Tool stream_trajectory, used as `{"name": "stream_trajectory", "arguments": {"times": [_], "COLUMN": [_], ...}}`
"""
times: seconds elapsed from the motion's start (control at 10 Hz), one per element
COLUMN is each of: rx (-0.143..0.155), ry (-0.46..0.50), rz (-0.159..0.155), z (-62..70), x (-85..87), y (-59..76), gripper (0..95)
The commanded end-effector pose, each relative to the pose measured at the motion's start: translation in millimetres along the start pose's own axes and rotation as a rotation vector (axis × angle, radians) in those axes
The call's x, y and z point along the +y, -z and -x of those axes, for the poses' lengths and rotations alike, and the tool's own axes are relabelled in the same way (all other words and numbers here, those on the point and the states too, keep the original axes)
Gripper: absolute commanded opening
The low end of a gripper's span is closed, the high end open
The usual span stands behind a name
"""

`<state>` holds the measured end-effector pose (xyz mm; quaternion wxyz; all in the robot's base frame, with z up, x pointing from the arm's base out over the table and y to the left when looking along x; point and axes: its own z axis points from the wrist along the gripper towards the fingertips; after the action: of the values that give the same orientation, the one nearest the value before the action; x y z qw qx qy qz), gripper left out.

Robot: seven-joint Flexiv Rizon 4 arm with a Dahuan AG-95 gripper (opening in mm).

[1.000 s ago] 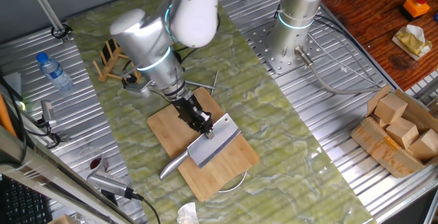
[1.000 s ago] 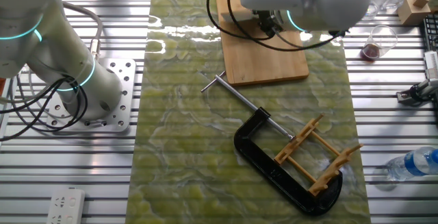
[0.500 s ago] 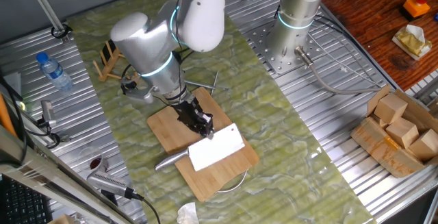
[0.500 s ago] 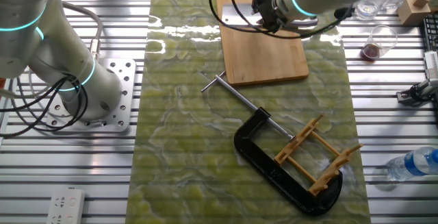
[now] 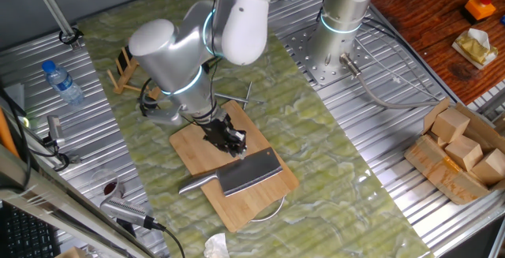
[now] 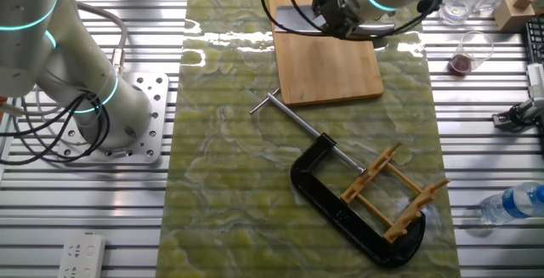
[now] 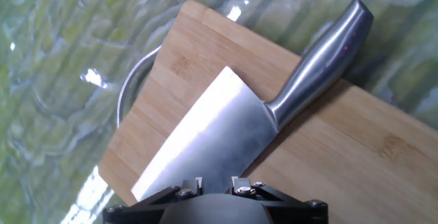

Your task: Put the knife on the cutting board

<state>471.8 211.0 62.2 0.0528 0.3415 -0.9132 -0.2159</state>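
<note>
Knife (image 5: 237,178) lying flat on the cutting board (image 5: 193,149), handle overhanging the edge; claw (image 5: 234,143) just above the blade, apparently released; all steel, likely heavy, stiff, slippery; best gripped across the blade's spine or handle.

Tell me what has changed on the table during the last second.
The knife went from tilted in the gripper to lying flat on the cutting board, handle past the edge. The gripper stayed just above and no longer holds it. The clamp and rack stayed put.
</note>
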Motion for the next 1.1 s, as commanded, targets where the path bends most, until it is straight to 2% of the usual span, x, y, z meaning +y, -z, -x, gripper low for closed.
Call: {"name": "stream_trajectory", "arguments": {"times": [0.1, 0.2, 0.6, 1.1], "rx": [0.07, 0.089, 0.091, 0.106], "ry": [0.042, 0.047, 0.036, -0.124], "rz": [-0.079, -0.102, -0.114, -0.182], "z": [-8.9, -13.5, -26.0, -36.9], "x": [-8.9, -13.6, -27.1, -44.8], "y": [11.1, 16.7, 29.2, 45.9], "gripper": [19.0, 0.0, 0.0, 0.0]}}
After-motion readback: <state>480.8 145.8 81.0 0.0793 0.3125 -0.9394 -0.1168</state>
